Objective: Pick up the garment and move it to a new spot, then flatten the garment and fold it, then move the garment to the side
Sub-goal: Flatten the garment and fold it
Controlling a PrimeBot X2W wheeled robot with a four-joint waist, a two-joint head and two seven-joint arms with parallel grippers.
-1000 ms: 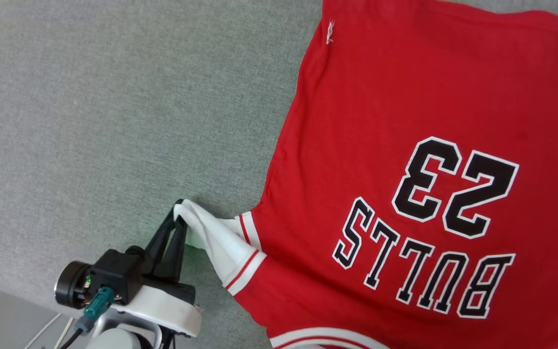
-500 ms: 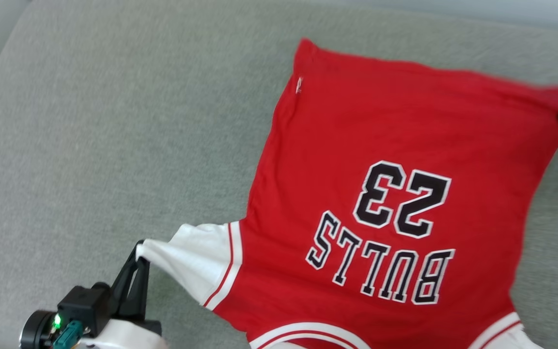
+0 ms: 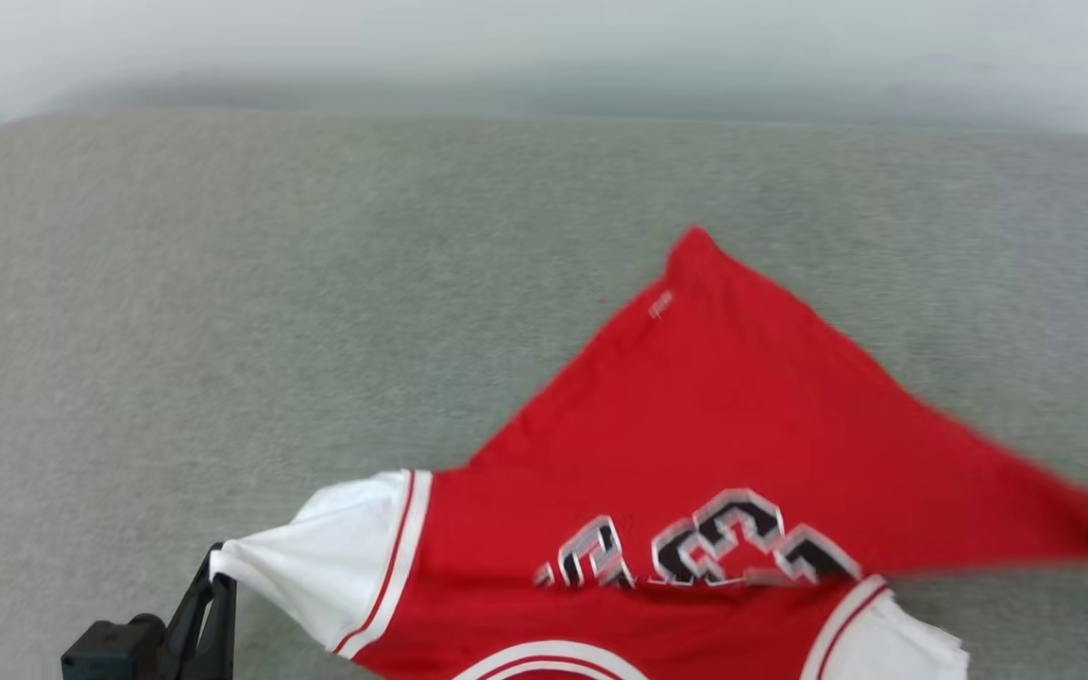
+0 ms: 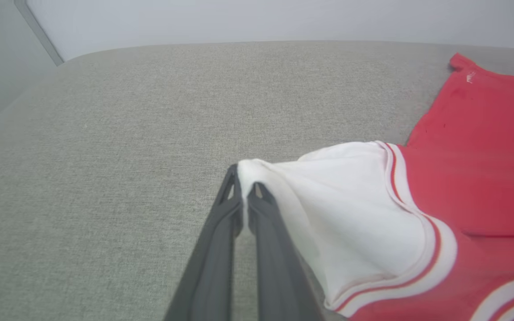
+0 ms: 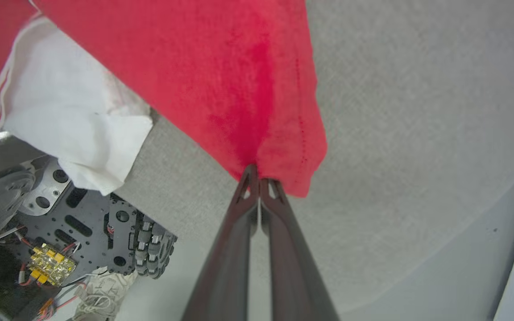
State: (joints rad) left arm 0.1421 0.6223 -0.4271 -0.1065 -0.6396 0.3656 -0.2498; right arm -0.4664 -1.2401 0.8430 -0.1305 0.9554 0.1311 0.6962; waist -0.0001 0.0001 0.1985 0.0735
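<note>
We find the garment point(image 3: 742, 416) lying on the grey fabric surface point(image 3: 223, 283), in its near right part as the head view gives it. The print side is up. The view is blurred, and a red fold crosses the black lettering, so only part of it shows.

The left gripper point(image 4: 243, 180) has its fingers pressed together on the tip of the left white sleeve point(image 4: 350, 209). That sleeve is drawn out taut to a point. The right gripper point(image 5: 259, 178) is likewise clamped on a red hem corner point(image 5: 283, 147), where the cloth gathers into a ridge at the pinch.

Edges: the far hem corner point(image 3: 695, 241) rests flat and free on the surface. From it one red edge runs straight to the right gripper's pinch. The other runs toward the left sleeve.

Open room: a wide bare stretch of surface lies to the left of the garment and beyond it, up to the far edge, where a pale wall point(image 4: 261, 18) rises. The far left corner of the surface is rounded. In the right wrist view the surface's edge borders pale floor and the robot's base point(image 5: 83, 232). The right white sleeve point(image 5: 74, 129) lies at that edge, its tip showing against the base.
</note>
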